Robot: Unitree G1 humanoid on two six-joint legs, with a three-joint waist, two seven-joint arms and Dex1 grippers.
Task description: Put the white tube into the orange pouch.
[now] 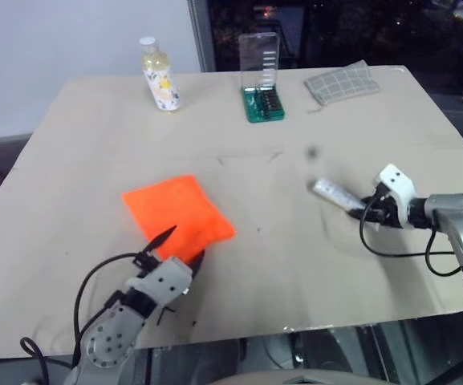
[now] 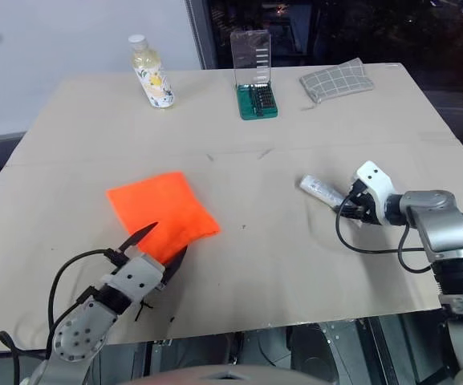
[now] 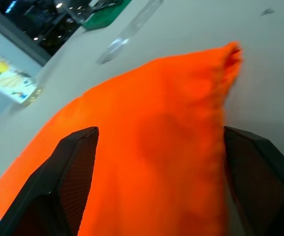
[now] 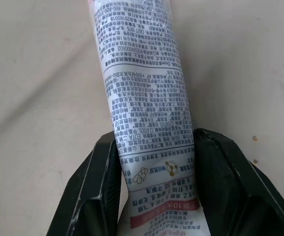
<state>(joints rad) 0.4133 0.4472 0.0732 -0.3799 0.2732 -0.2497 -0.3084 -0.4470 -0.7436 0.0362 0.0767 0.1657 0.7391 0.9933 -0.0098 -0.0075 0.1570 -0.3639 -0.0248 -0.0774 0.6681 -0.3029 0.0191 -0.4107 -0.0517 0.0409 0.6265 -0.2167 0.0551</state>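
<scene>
A pale tabletop seen from the robot's head, with the far edge taken as twelve o'clock. The orange pouch lies flat near eight o'clock, well apart from the white tube, which sits at about three o'clock. The right gripper has its two black fingers closed narrowly on one end of the white tube, the rest of it sticking out toward the table's centre, apparently a grip meant for carrying it over to the pouch. The left gripper waits at seven o'clock with its fingers spread wide on either side of the pouch's near corner, seemingly poised to take hold of the fabric; whether it touches the cloth cannot be told. Along the far edge stand a yellowish bottle with a white cap at eleven o'clock, a green tool case with its clear lid raised at twelve, and a grey checked cloth at one. The right wrist view adds dense printed text on the tube and both finger pads pressed against its sides. The left wrist view shows the pouch's gathered edge.
</scene>
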